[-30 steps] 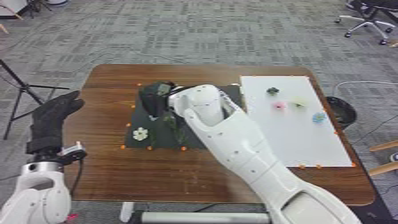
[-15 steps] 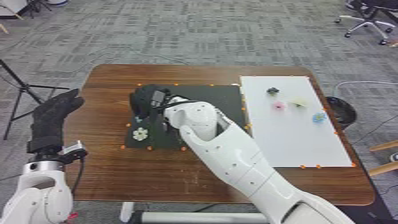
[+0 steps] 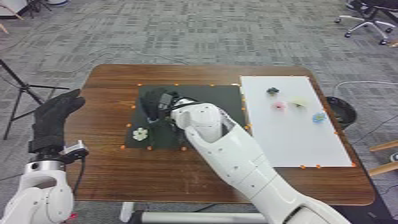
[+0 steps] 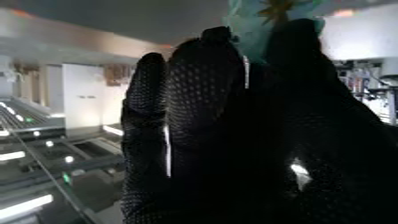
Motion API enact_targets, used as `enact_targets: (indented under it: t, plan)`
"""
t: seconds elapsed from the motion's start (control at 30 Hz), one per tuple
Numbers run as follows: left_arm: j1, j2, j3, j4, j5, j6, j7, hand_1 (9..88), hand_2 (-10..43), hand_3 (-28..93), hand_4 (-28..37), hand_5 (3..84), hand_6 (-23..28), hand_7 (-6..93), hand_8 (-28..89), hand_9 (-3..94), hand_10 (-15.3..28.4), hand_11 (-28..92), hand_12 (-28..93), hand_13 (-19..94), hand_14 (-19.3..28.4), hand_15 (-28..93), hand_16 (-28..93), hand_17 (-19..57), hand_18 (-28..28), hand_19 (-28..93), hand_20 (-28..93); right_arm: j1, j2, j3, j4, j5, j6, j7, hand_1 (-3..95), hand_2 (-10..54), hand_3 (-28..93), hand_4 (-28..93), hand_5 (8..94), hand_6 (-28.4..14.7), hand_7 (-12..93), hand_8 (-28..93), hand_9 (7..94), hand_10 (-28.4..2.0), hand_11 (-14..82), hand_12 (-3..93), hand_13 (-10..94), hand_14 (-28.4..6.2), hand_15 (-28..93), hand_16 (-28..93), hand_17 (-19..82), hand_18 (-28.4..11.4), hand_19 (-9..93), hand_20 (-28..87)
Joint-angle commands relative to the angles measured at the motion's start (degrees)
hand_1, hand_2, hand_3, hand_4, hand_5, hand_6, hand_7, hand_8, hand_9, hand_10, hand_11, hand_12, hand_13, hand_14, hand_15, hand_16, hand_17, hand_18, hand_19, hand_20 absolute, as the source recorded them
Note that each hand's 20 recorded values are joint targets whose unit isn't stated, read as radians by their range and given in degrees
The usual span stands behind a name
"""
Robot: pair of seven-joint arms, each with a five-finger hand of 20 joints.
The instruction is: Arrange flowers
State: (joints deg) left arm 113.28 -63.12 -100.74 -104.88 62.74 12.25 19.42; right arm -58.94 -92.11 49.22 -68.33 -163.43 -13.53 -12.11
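Right hand [image 3: 156, 100] pinches teal flower [image 4: 249, 35] near dark mat's [image 3: 213, 96] left edge, likely to steer past white flower [image 3: 140, 133] at near-left corner. Left hand [image 3: 55, 111] outstretched off table's [image 3: 111, 172] left edge, presumably leaving room.

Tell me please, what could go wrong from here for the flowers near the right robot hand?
The right robot hand has the blue-green flower at its fingertips, right against the petals, so a hard squeeze may crush them.
The white flower lies close by on the dark sheet; the robot hand might brush it out of place when it puts its own flower down.
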Motion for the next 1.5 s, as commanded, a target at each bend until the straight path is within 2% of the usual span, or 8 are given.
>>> enact_targets:
  t: [0.03, 0.37, 0.83, 0.97, 1.13, 1.23, 1.33, 1.5]
  plan:
    - [0.26, -0.55, -0.28, -0.02, -0.19, -0.22, -0.23, 25.6, 2.3, 70, -24.1, 50.2, 2.9, 16.8, -7, 50.8, 13.8, 23, 15, 40, 17.2, 20, 4, 4.4, 14.7, 15, 20, 0.51, 0.89, -1.58, -0.36, 3.06, -0.50, 1.04, 52.9, -8.6, 57, -17, 67.8, 3.2, 22, 0, 69.1, -6.7, 9.6, 10.1, 80, -4.7, 54, 32, 33, -16.9, 56, 52]
    - [-0.29, -0.39, -0.04, 0.22, 0.03, -0.77, -0.49, 25.8, 2.1, 70, -24.0, 50.3, 2.9, 16.8, -7, 50.8, 13.8, 23, 15, 40, 17.2, 20, 4, 4.4, 14.7, 15, 20, 1.85, 2.79, -6.57, -0.76, 9.31, 8.67, 6.24, 50.5, -5.7, 57, -19, 63.9, 2.7, 20, 0, 66.0, -7.0, 9.2, 9.7, 81, -4.8, 54, 31, 33, -17.1, 57, 51]
    - [0.38, -0.52, -0.34, -0.06, -0.14, -0.62, -0.19, 26.0, 2.1, 70, -23.8, 50.3, 2.9, 16.7, -7, 50.8, 13.8, 23, 15, 40, 17.2, 20, 4, 4.4, 14.7, 15, 20, 6.42, 7.26, -12.60, -4.09, 17.01, 10.30, 9.40, 49.6, -5.2, 58, -18, 62.7, 2.5, 19, 0, 65.5, -7.1, 9.1, 9.6, 81, -4.8, 55, 30, 33, -17.2, 57, 51]
    - [1.10, -0.69, -0.87, -0.36, -0.23, -0.20, -0.26, 25.9, 2.0, 70, -23.7, 50.3, 2.9, 16.8, -7, 50.7, 13.8, 23, 15, 40, 17.1, 20, 4, 4.3, 14.7, 15, 20, 10.44, 13.66, -16.47, -10.99, 25.84, 9.21, 11.34, 44.4, -5.6, 62, -18, 60.9, 2.5, 18, -5, 64.1, -7.8, 8.8, 9.8, 80, -5.5, 55, 30, 32, -17.6, 57, 50]
    - [2.01, -1.08, -1.60, -0.89, -0.02, 0.23, -0.41, 25.9, 2.0, 70, -23.7, 50.4, 2.9, 16.8, -7, 50.7, 13.8, 23, 15, 40, 17.2, 20, 4, 4.4, 14.7, 15, 20, 12.39, 24.93, -15.57, -24.30, 36.78, 7.97, 13.42, 39.3, -5.9, 64, -16, 57.2, 1.3, 18, -10, 60.9, -10.4, 8.3, 11.0, 74, -8.0, 53, 29, 30, -18.4, 54, 48]
    - [2.65, -1.33, -2.12, -1.25, -0.05, 0.49, -0.51, 25.9, 1.9, 70, -23.7, 50.3, 2.9, 16.8, -7, 50.7, 13.8, 23, 15, 40, 17.2, 20, 4, 4.3, 14.7, 15, 20, 11.57, 32.04, -12.20, -31.09, 39.31, 9.14, 13.44, 33.3, -9.2, 65, -16, 53.1, -0.4, 15, -9, 54.8, -13.0, 7.3, 12.8, 60, -13.0, 33, 28, 26, -19.8, 45, 43]
    - [2.98, -1.49, -2.58, -1.45, 0.04, 0.52, -0.90, 25.9, 1.9, 70, -23.7, 50.3, 2.9, 16.9, -7, 50.8, 13.8, 23, 15, 40, 17.2, 20, 4, 4.3, 14.7, 15, 20, 9.83, 37.96, -7.70, -35.53, 39.44, 8.77, 13.63, 29.4, -9.5, 63, -15, 51.2, -1.4, 13, -8, 51.4, -13.3, 6.7, 13.7, 54, -14.4, 26, 29, 24, -20.7, 40, 41]
    - [2.54, -1.44, -1.94, -1.21, -0.04, 0.39, -0.67, 26.0, 1.7, 70, -23.6, 50.3, 2.9, 16.8, -7, 50.8, 13.7, 23, 15, 40, 17.2, 20, 4, 4.3, 14.7, 15, 20, 1.72, 45.92, 3.03, -40.99, 39.35, 7.84, 14.75, 23.0, -9.5, 64, -18, 44.8, -2.6, 9, -6, 43.4, -14.7, 5.2, 14.6, 48, -16.4, 18, 32, 23, -22.2, 34, 38]
